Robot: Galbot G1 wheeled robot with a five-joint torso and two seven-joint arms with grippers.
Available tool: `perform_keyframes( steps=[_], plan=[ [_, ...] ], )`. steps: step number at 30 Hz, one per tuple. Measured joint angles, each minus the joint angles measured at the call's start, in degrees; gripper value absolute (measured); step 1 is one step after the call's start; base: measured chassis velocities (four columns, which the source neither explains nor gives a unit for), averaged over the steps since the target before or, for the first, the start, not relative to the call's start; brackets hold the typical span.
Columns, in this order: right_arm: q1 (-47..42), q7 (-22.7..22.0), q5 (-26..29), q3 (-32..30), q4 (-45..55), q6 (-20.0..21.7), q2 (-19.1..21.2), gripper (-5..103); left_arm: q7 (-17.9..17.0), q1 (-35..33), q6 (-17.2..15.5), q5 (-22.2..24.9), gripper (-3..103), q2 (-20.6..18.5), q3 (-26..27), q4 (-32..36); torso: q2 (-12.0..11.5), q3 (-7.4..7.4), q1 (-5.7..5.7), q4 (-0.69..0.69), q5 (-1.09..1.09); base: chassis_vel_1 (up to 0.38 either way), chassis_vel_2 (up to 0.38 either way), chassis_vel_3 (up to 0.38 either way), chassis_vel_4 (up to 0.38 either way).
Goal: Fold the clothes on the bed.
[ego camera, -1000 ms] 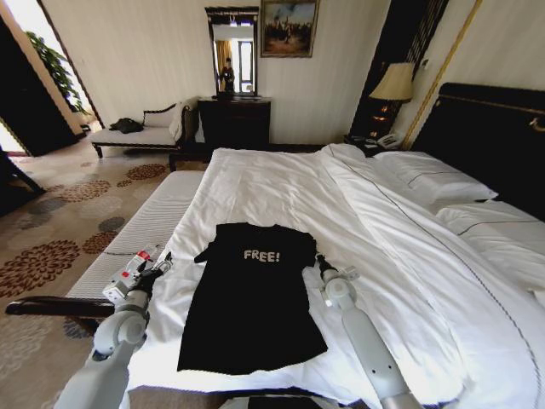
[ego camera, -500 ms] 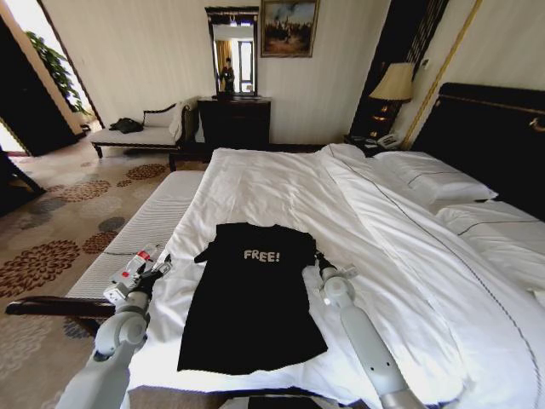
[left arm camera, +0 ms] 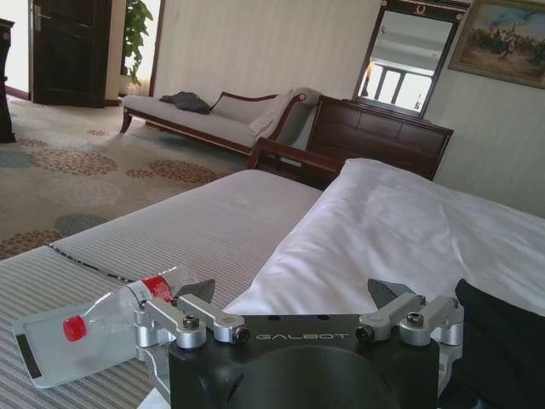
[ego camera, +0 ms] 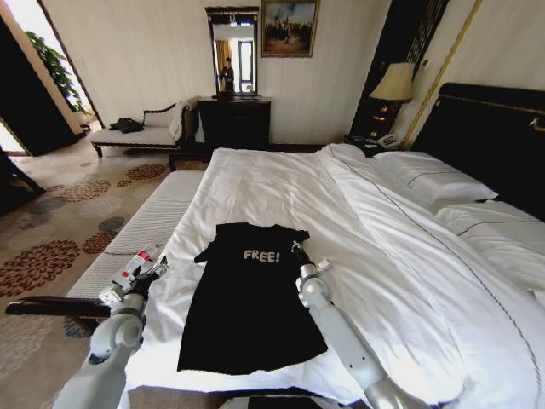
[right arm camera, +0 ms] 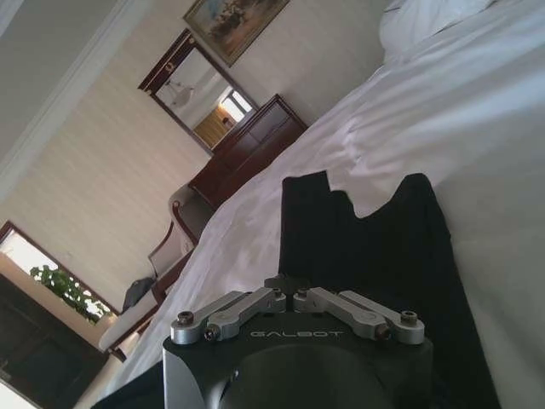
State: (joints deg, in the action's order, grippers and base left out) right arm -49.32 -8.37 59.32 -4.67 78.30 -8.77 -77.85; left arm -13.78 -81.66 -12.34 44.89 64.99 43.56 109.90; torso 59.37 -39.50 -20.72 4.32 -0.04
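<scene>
Black T-shirt [ego camera: 253, 298] lay flat, "FREE!" lettering up, on white duvet near foot corner of bed [ego camera: 358, 213]. In head view, right claw [ego camera: 297, 250] sat over shirt's right sleeve edge, arm crossing the shirt's lower right side; finger spread not readable there. Right wrist view gave what head view could not: right claw [right arm camera: 288, 288] with fingertips drawn together to a near-touching point, dark cloth directly beneath and beyond; grip on fabric could not be told. Left claw [ego camera: 159, 264] hung off bed's left edge, beside shirt, well apart from it. Left wrist view showed left claw [left arm camera: 289, 294] spread wide, nothing between its fingers, duvet edge ahead, black cloth at one side. Small clear bottle [left arm camera: 94, 328] with red cap and red label lay on striped bench [left arm camera: 170, 230] just by one finger. Farther off: chaise [ego camera: 140, 129], dark dresser [ego camera: 233, 119], mirror [ego camera: 232, 51], bedside lamp [ego camera: 392, 83].
</scene>
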Motion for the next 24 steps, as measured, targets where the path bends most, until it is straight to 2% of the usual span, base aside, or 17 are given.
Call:
perform_keyframes(
  steps=[3,7,9,11,12,15,16,19,20,21,24],
  plan=[
    [0.46,0.28,-1.90,1.10,-1.15,-0.35,-0.37,-1,0.10,-0.30,0.10,0.05,100,-0.04,0.36,-0.29,0.00,0.00,0.00,-0.01,0.00,0.000,0.000,0.000,0.000],
    [-1.15,2.82,-3.69,2.71,0.46,-1.37,0.14,20,0.21,-0.34,0.24,0.08,100,-0.05,0.53,-0.83,0.00,0.00,0.00,0.01,0.00,0.000,0.000,0.000,0.000],
    [-1.87,3.14,-3.55,2.92,1.44,-1.56,0.38,20,0.21,-0.24,0.25,0.08,100,-0.02,0.49,-0.87,0.00,0.00,0.00,0.02,0.00,0.000,0.000,0.000,0.000],
    [-3.40,2.73,-0.96,2.98,3.93,-1.50,0.79,31,0.21,-0.02,0.25,0.05,100,0.10,0.15,-0.93,0.00,0.00,0.00,0.02,0.00,0.000,0.000,0.000,0.000],
    [-3.40,2.73,-0.96,2.98,3.93,-1.50,0.79,31,0.21,-0.02,0.25,0.05,100,0.10,0.15,-0.93,0.00,0.00,0.00,0.02,0.00,0.000,0.000,0.000,0.000],
    [-3.85,0.45,2.03,1.90,5.71,-0.55,0.90,47,0.22,0.18,0.25,-0.13,100,0.23,-0.32,-1.07,0.00,0.00,0.00,0.01,0.00,0.000,0.000,0.000,0.000],
    [-3.85,0.45,2.03,1.90,5.71,-0.55,0.90,47,0.22,0.18,0.25,-0.13,100,0.23,-0.32,-1.07,0.00,0.00,0.00,0.01,0.00,0.000,0.000,0.000,0.000],
    [-1.89,-4.20,6.94,-0.55,5.61,1.36,0.81,64,0.22,0.19,0.26,-0.39,100,0.32,-0.51,-1.17,0.00,0.00,0.00,0.00,0.01,0.000,0.000,0.000,0.000],
    [-1.12,-6.10,8.55,-1.38,5.47,2.44,0.86,64,0.22,0.13,0.26,-0.41,100,0.33,-0.49,-1.17,0.00,0.00,0.00,0.00,0.01,0.000,0.000,0.000,0.000],
    [-1.12,-6.10,8.55,-1.38,5.47,2.44,0.86,64,0.22,0.13,0.26,-0.41,100,0.33,-0.49,-1.17,0.00,0.00,0.00,0.00,0.01,0.000,0.000,0.000,0.000],
    [0.12,-11.97,10.80,-2.60,5.10,6.24,1.70,80,0.20,-0.04,0.34,-0.43,100,0.31,-0.13,-1.33,0.00,0.00,0.00,0.00,0.01,0.000,0.000,0.000,0.000]
  ],
)
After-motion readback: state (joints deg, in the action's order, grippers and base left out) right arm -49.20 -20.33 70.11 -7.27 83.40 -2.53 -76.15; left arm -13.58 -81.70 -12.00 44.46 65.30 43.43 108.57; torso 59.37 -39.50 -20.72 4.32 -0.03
